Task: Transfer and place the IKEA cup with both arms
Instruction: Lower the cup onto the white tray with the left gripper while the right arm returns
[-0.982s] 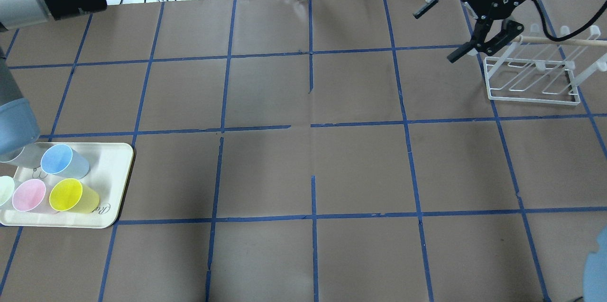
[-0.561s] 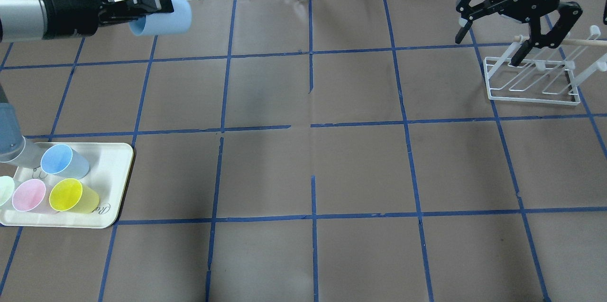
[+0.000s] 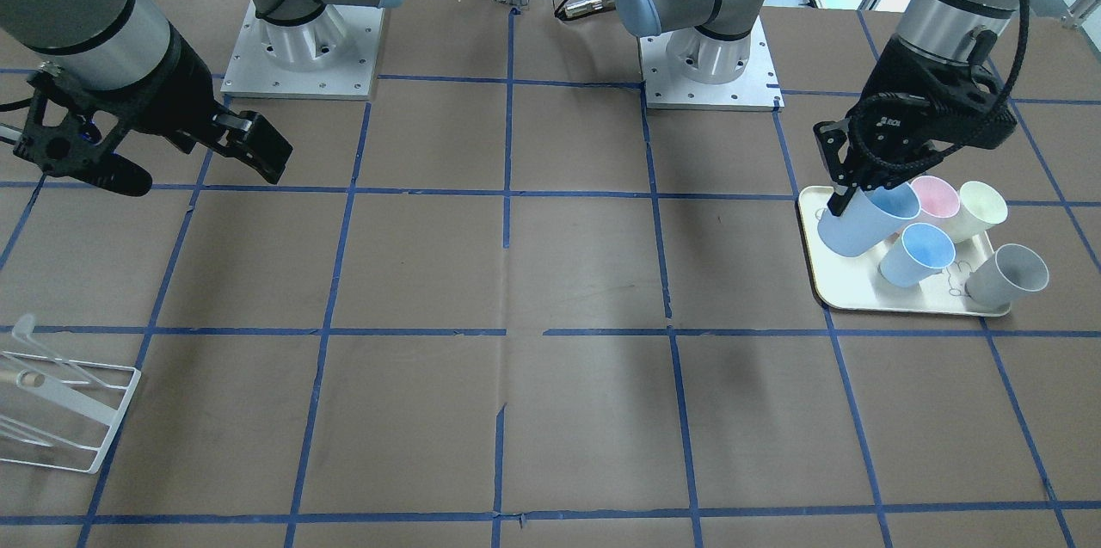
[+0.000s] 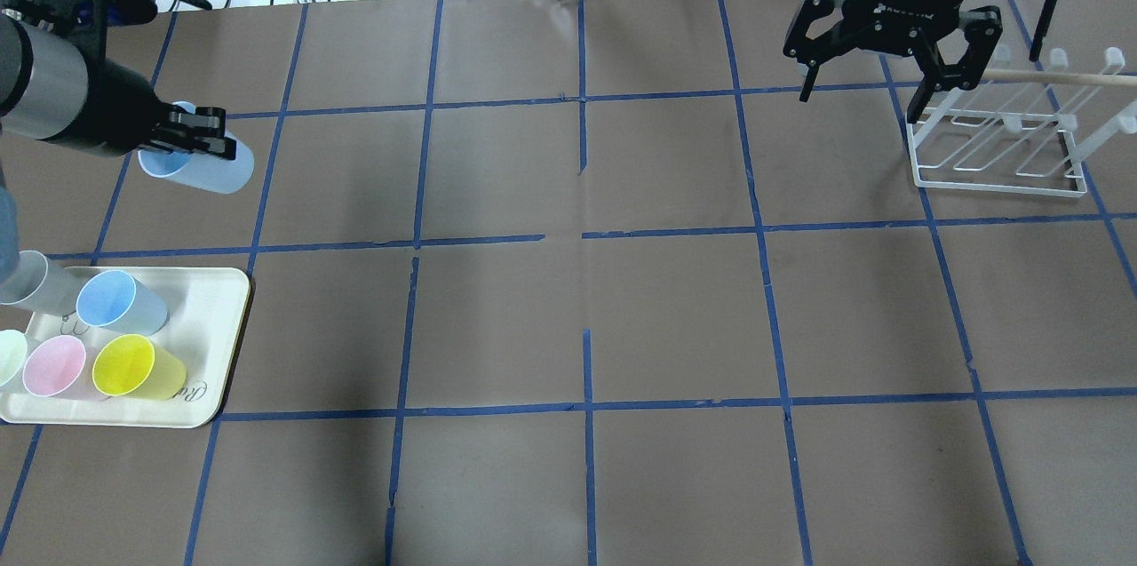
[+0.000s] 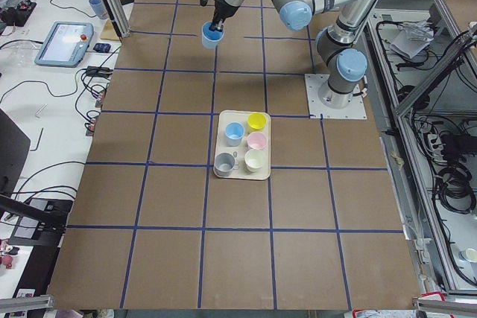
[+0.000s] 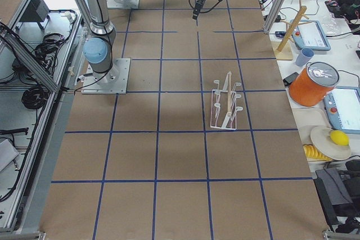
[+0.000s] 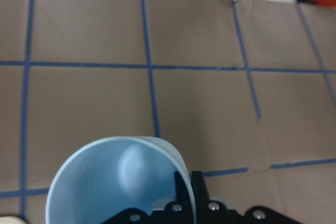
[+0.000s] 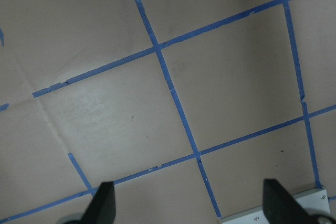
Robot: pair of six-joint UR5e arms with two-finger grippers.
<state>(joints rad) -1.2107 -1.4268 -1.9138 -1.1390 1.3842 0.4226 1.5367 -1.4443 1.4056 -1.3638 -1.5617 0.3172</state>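
Note:
My left gripper is shut on the rim of the pale blue IKEA cup and holds it tilted in the air over the table's left side, beyond the tray. The cup also shows in the front view, the exterior left view and the left wrist view, held by the left gripper. A second, alike blue cup stands in the cream tray. My right gripper is open and empty, high at the far right next to the rack; its fingertips frame the right wrist view.
The tray also holds a yellow cup, a pink cup, a grey cup and a pale one at the edge. A white wire rack stands at the far right. Blue tape lines grid the brown table.
My left gripper has swung down and toward the robot with the blue cup, from the table's far left edge. My right gripper has turned and shifted slightly left by the rack, still open.

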